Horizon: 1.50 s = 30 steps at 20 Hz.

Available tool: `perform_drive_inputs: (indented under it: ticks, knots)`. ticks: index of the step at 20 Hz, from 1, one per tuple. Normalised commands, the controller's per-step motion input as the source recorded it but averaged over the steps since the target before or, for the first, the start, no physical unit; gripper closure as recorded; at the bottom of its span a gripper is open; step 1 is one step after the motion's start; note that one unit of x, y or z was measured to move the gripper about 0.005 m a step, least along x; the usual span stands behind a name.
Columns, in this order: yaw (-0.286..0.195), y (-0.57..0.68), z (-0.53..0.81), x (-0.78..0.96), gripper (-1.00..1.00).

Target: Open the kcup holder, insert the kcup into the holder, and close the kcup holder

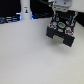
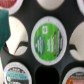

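Kcup [image 2: 48, 39], green top, sits in the black holder [image 1: 61, 31]; I cannot tell the tool's state.

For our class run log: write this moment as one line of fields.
phase: over holder | gripper: low above kcup holder, jaw state unclear | kcup: green top, seated in round slot | holder: open

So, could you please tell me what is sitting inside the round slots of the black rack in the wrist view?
The central slot of the black rack holds a green-topped kcup; some neighbouring slots hold cups with coloured labels. Lids cover the cup bodies.
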Motion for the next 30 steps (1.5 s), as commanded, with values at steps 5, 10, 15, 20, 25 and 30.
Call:
perform_drive_inputs:
  ticks: [5,10,15,20,25,30]
  knots:
    - [0.018,-0.45,0.16,0.68,-1.0]
    - [0.015,-0.37,0.06,0.78,-1.0]
    - [0.004,-0.18,0.01,0.88,-1.0]
    - [0.083,0.08,0.0,0.71,-1.0]
    - [0.226,0.16,-0.04,0.19,-1.0]
    - [0.292,0.01,-0.14,-0.09,-1.0]
